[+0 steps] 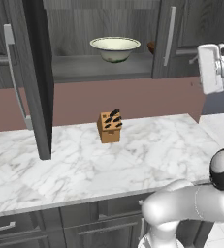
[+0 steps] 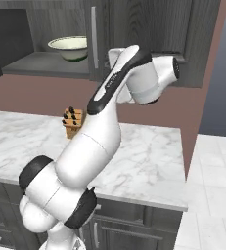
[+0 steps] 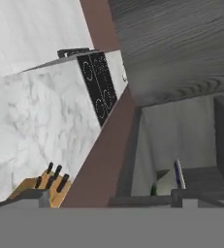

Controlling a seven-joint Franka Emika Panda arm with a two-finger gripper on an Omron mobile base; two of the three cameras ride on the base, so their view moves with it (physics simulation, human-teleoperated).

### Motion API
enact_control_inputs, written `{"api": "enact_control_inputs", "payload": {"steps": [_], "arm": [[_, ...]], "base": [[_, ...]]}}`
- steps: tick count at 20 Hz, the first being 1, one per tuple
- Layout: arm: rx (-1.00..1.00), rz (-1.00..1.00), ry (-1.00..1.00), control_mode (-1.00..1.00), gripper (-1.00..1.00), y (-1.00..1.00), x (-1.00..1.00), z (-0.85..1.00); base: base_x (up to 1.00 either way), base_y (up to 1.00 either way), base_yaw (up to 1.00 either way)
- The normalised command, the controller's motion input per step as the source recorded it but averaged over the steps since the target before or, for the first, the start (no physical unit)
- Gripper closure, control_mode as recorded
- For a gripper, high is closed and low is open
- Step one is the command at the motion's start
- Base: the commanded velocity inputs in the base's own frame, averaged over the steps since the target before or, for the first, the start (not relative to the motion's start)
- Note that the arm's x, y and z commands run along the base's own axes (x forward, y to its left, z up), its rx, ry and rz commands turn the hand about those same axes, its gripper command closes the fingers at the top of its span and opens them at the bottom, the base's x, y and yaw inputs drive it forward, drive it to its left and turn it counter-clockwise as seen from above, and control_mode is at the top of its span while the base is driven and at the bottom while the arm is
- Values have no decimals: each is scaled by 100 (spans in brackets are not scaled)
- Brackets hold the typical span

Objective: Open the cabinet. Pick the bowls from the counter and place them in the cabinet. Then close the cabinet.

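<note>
The cabinet [image 1: 104,68] has its left door [image 1: 36,72] swung wide open. Its right door [image 1: 174,38], with a silver bar handle [image 1: 170,36], is closed. On the cabinet shelf sits the cream-white bowl [image 1: 115,48] [image 2: 70,48]. A sliver of the brown bowl [image 1: 151,47] shows at the right door's edge. My gripper [image 3: 108,201] hovers at shelf height to the right of the cabinet, its white hand [image 1: 211,68] facing left. The fingertips [image 3: 33,195] stand wide apart with nothing between them. The marble counter [image 1: 147,155] lies below.
A tan knife block [image 1: 109,127] [image 2: 72,122] [image 3: 43,186] stands mid-counter by the reddish-brown back wall. A black cooktop [image 3: 98,85] sits further along the counter. Drawer fronts [image 1: 16,227] run below. My forearm rises in front of the right door.
</note>
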Motion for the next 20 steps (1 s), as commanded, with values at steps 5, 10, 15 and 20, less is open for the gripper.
{"api": "enact_control_inputs", "payload": {"steps": [5,10,15,20], "arm": [[0,-53,-13,-100,-100,4,-100,9],[0,-59,-4,-100,-100,11,-99,16],[-2,-39,1,-100,-100,22,-52,45],[-3,-30,0,-100,-100,6,-61,32]], "base": [[0,0,0],[0,0,0],[0,0,0],[0,0,0]]}}
